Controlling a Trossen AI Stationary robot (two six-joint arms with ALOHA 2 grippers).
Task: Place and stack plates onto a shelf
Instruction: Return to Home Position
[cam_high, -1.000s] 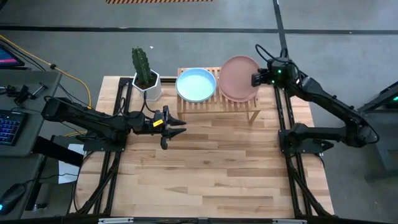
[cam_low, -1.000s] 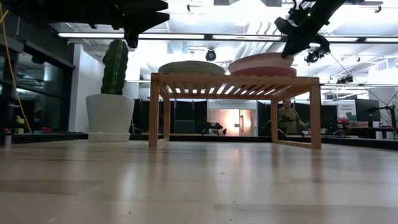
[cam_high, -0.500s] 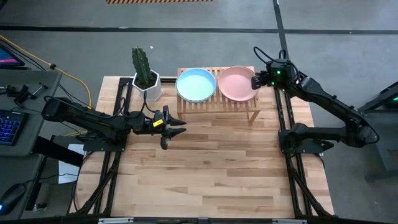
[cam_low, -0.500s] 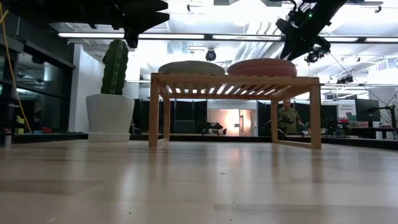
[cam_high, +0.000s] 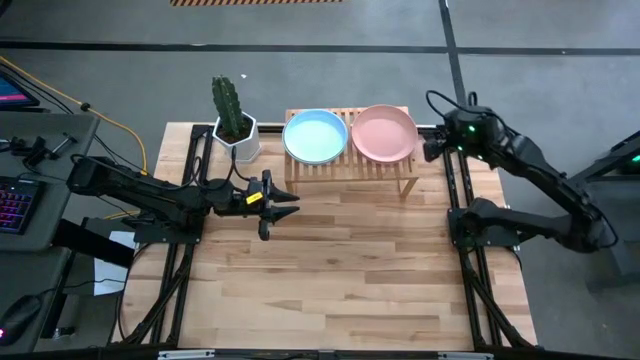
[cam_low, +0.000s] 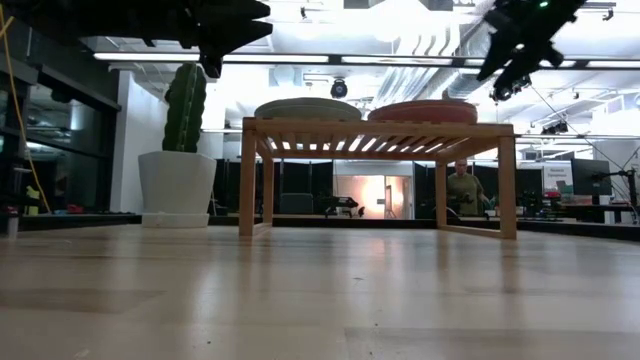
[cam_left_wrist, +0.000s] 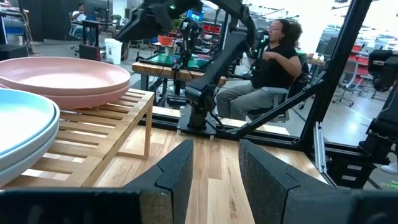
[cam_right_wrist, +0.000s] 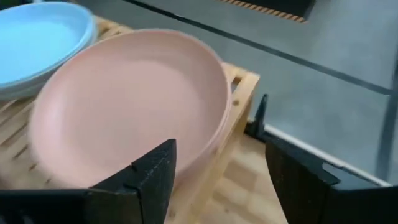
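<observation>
The wooden shelf (cam_high: 352, 166) stands at the table's far edge. Its left half bears a light blue plate (cam_high: 315, 135) on top of pale plates (cam_low: 307, 108). Its right half bears a pink plate (cam_high: 384, 133) lying flat on another pink one (cam_left_wrist: 68, 94). My right gripper (cam_high: 430, 149) hangs open just right of the pink stack, above the shelf's right end, with nothing between its fingers (cam_right_wrist: 155, 177). My left gripper (cam_high: 290, 196) is open too. It hovers in front of the shelf's left end, pointing toward the table's right.
A cactus in a white pot (cam_high: 234, 125) stands left of the shelf. The bare wooden tabletop (cam_high: 340, 260) stretches from the shelf to the near edge. Beyond the table, a person (cam_left_wrist: 270, 59) sits at a desk.
My right gripper has opened and let go of the top pink plate. The plate has dropped from a tilt to lie flat on the pink one below it. The gripper has then drawn back toward the table's right edge.
</observation>
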